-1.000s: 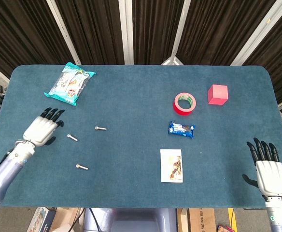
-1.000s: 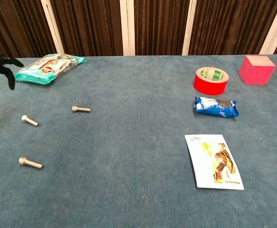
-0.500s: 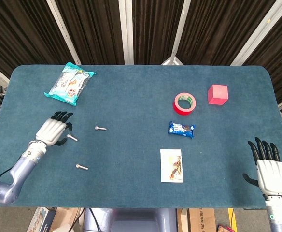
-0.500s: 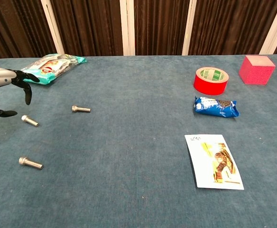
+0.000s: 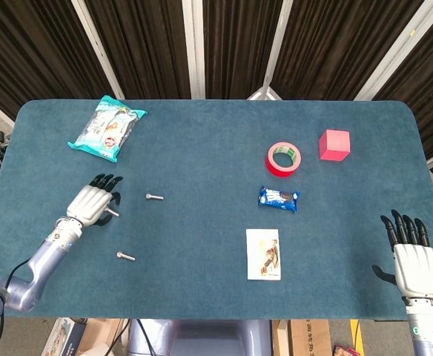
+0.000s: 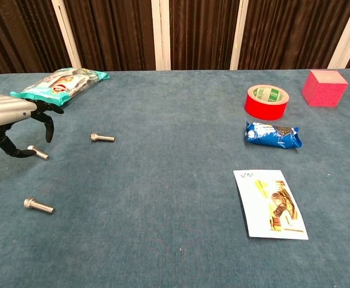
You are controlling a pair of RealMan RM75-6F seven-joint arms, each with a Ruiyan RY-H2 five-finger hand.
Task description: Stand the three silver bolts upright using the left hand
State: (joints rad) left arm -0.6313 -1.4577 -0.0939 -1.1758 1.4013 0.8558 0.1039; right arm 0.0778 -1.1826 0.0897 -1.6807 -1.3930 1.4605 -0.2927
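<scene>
The left hand (image 5: 92, 202) has travelled in from the worktop's left edge over the last second and now hangs directly over the middle one of the three small silver bolts (image 6: 38, 152), the one lying nearest that edge. In the chest view its dark fingers (image 6: 46, 123) curl downward like a cage, thumb underneath and reaching toward the bolt's head, yet the hand holds nothing: fingers and thumb stand apart with the bolt lying between and below them. Whether a fingertip already touches the metal I cannot tell.

None of the bolts has shifted. The second silver bolt (image 5: 154, 196) lies on its side a little further in toward the worktop's centre, and the third silver bolt (image 5: 125, 256) lies on its side closer to the front edge. All three are flat, so no part of the task is done yet; to my eye, this is the reach for the first one, with the pinch and the tipping-up to come. A round shaft like that could roll away if nudged before it is gripped.

The right hand (image 5: 414, 259) rests idle near the front right corner, fingers spread and empty, barely moved. The blue-green snack packet (image 5: 106, 127) near the back left corner sits clear of the working hand.
</scene>
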